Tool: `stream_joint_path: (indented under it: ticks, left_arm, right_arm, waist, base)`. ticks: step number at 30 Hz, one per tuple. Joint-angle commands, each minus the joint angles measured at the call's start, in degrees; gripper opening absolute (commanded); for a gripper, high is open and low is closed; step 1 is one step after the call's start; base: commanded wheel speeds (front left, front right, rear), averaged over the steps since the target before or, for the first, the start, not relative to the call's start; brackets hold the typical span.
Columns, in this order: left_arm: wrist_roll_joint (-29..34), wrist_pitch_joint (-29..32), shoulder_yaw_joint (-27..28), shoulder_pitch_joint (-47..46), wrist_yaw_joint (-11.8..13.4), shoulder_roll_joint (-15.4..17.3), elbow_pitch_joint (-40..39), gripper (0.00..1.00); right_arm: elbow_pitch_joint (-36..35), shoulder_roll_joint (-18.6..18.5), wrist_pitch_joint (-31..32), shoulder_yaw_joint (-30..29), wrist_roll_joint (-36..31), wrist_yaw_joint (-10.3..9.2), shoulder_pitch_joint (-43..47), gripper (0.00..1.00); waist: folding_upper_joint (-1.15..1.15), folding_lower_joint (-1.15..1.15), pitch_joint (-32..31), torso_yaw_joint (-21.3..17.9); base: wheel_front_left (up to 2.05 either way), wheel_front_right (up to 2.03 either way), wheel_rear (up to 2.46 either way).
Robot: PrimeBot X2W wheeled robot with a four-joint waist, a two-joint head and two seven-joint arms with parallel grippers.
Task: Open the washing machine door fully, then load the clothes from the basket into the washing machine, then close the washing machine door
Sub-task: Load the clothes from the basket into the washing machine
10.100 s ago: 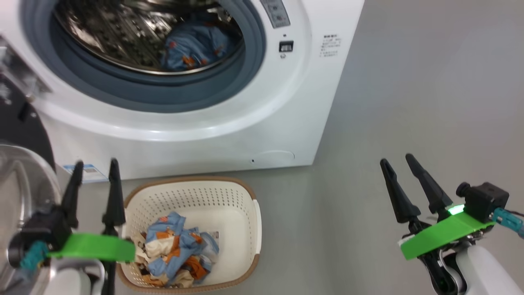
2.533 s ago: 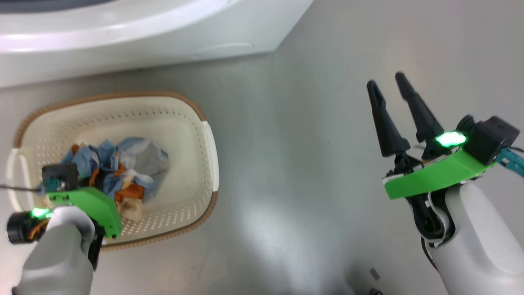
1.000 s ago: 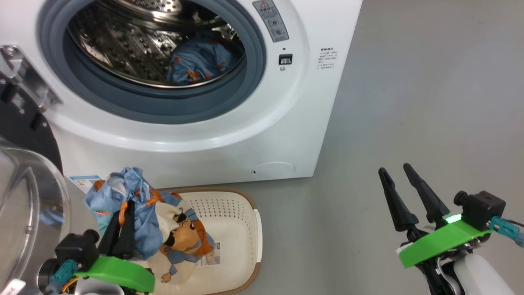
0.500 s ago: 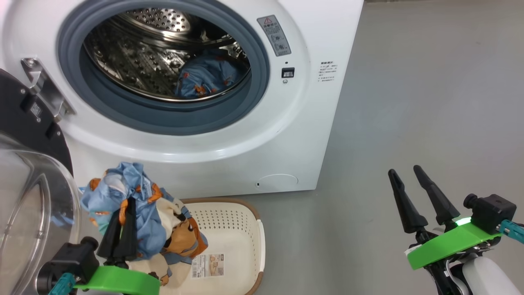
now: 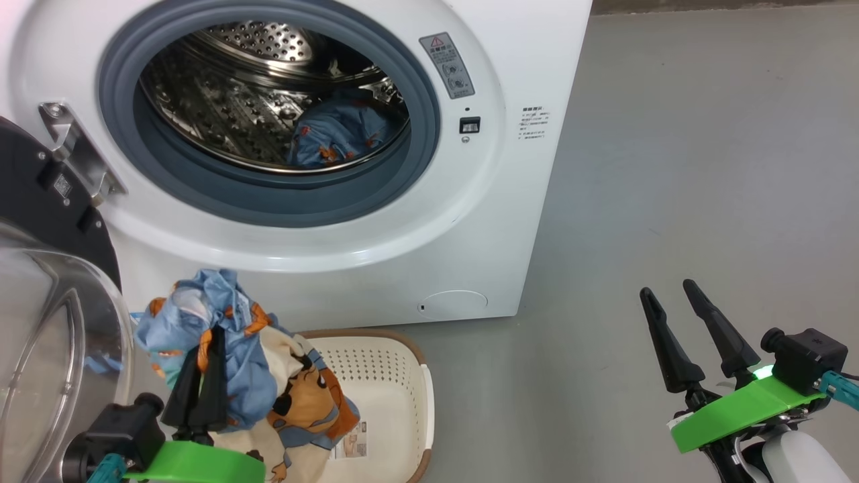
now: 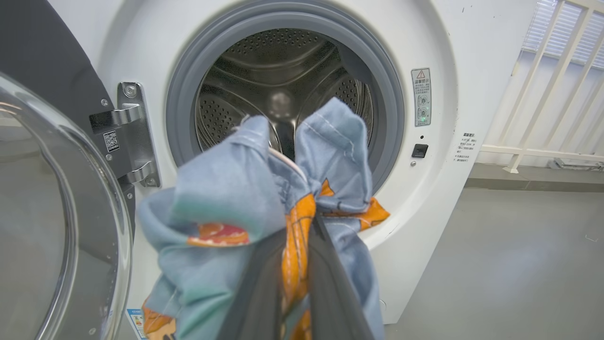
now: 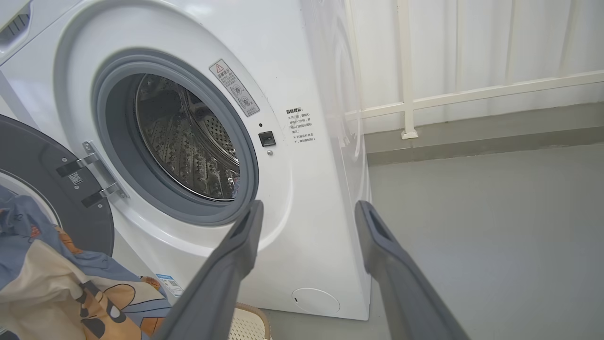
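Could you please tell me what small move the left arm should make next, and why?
Probably carry the left gripper forward and up toward the drum: it is shut on the clothes, held above the basket, the washing machine door stands open, and one garment already lies inside.

the grey floor (image 5: 671,168) carries the washing machine (image 5: 530,54) and, just before it, the basket (image 5: 386,376).

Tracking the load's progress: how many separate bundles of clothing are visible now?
2. One blue garment lies in the drum; a second bundle hangs from the shut left gripper over the basket. The basket may hide more.
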Motion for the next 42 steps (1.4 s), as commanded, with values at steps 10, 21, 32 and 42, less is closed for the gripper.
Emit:
stream_joint_path:
  ticks: [10, 21, 32, 42]
  left_arm:
    - [-0.4, -0.3, 1.3, -2.2, -0.1, 0.6, -1.8, 0.00]
    - [1.9, 1.0, 0.3, -13.9, -0.4, 2.0, -2.5, 0.00]
    - [2.0, 2.2, 1.0, -29.7, -1.5, 2.6, 4.6, 0.00]
    - [0.8, 1.7, 2.0, -46.8, -4.0, 3.6, 24.5, 0.00]
  right_arm:
    - [-1.3, -0.9, -0.3, 1.0, -1.2, 0.09, -0.3, 1.00]
    - [-1.7, -1.2, -0.3, 1.5, -0.2, 0.09, -1.6, 1.00]
    - [-3.0, -0.2, -0.3, 1.0, 0.2, 0.09, -4.6, 1.00]
    - [-4.5, 0.9, -0.3, 0.8, 0.1, 0.09, -8.7, 1.00]
  waist:
    - [0.00, 0.00, 0.0, -0.7]
    - [0.00, 0.00, 4.0, -2.5]
    - [0.00, 0.00, 12.4, -5.4]
    - [0.00, 0.00, 22.5, -8.7]
  base:
    - [0.00, 0.00, 0.00]
    - [0.00, 0.00, 0.00]
    - [0.00, 0.00, 0.00]
    - [0.00, 0.00, 0.00]
